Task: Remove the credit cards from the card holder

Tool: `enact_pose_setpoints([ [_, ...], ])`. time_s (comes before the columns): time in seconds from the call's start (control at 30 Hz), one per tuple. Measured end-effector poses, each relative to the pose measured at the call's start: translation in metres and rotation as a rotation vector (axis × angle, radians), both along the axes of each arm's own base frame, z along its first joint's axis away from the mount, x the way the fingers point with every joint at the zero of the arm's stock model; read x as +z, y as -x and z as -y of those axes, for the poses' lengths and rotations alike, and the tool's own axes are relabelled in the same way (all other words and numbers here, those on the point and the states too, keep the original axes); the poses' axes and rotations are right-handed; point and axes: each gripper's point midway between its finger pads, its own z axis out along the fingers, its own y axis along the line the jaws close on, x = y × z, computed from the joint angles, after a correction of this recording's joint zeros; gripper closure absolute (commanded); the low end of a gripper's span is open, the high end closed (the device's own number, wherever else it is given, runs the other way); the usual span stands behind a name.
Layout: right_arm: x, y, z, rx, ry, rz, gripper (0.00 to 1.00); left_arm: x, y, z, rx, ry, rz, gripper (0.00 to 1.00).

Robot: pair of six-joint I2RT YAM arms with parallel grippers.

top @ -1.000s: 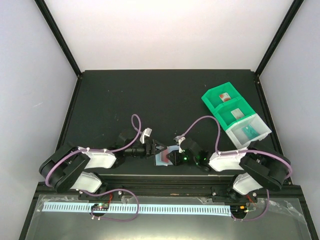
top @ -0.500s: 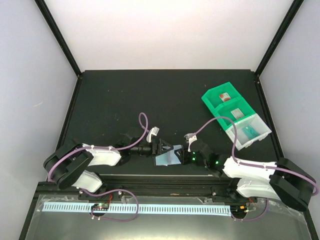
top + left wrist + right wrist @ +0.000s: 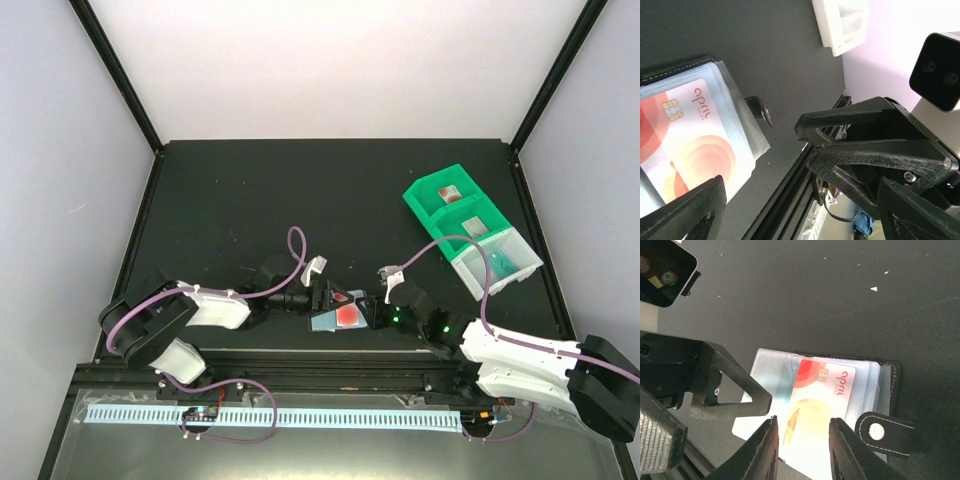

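Now card holder (image 3: 767, 367) open, red card (image 3: 822, 385) showing; left hand (image 3: 322, 298), right hand (image 3: 802, 422) spread (crowding it); bins (image 3: 470, 235) apart.

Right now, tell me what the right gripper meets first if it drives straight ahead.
Most likely the red card in the open card holder: the right gripper, jaws apart, points straight at it. Depth is unclear, so I cannot tell how close the tips are.

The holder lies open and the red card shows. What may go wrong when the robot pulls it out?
1. The red card seems to sit in a clear sleeve of the card holder; the right fingers may pinch the sleeve and drag it.
2. The holder lies near the table edge and may slide off.
3. The left fingers are close and may collide.
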Motion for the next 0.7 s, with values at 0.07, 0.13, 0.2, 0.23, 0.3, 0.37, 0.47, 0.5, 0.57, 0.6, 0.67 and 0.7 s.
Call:
enact_pose_setpoints([
  [0.07, -0.001, 0.001, 0.001, 0.001, 0.005, -0.002, 0.70, -0.002, 0.000, -0.001, 0.002, -0.006, -0.003, 0.18],
  [0.13, -0.004, 0.001, 0.001, 0.005, 0.018, -0.004, 0.70, -0.002, -0.004, -0.003, 0.015, -0.011, -0.005, 0.20],
  [0.2, -0.008, 0.001, 0.001, 0.014, 0.043, -0.008, 0.70, -0.003, -0.007, -0.005, 0.026, -0.015, -0.008, 0.22],
  [0.23, -0.010, 0.000, 0.000, 0.019, 0.058, -0.011, 0.70, -0.004, -0.009, -0.007, 0.035, -0.019, -0.010, 0.23],
  [0.3, -0.014, -0.001, -0.003, 0.029, 0.085, -0.019, 0.72, -0.007, -0.013, -0.011, 0.059, -0.032, -0.013, 0.24],
  [0.37, -0.015, -0.003, -0.007, 0.042, 0.102, -0.026, 0.74, -0.012, -0.015, -0.017, 0.083, -0.054, -0.017, 0.25],
  [0.47, -0.020, -0.004, -0.014, 0.061, 0.120, -0.041, 0.76, -0.020, -0.014, -0.024, 0.103, -0.088, -0.028, 0.32],
  [0.5, -0.022, -0.005, -0.014, 0.064, 0.130, -0.046, 0.76, -0.023, -0.013, -0.025, 0.107, -0.097, -0.027, 0.33],
  [0.57, -0.029, -0.006, -0.015, 0.069, 0.150, -0.063, 0.77, -0.028, -0.013, -0.029, 0.114, -0.117, -0.032, 0.36],
  [0.6, -0.033, -0.006, -0.014, 0.070, 0.158, -0.074, 0.77, -0.030, -0.013, -0.030, 0.116, -0.125, -0.034, 0.38],
  [0.67, -0.039, -0.009, -0.011, 0.061, 0.173, -0.090, 0.78, -0.033, -0.014, -0.032, 0.118, -0.135, -0.035, 0.41],
  [0.7, -0.042, -0.010, -0.009, 0.057, 0.181, -0.097, 0.78, -0.034, -0.014, -0.033, 0.118, -0.141, -0.033, 0.43],
])
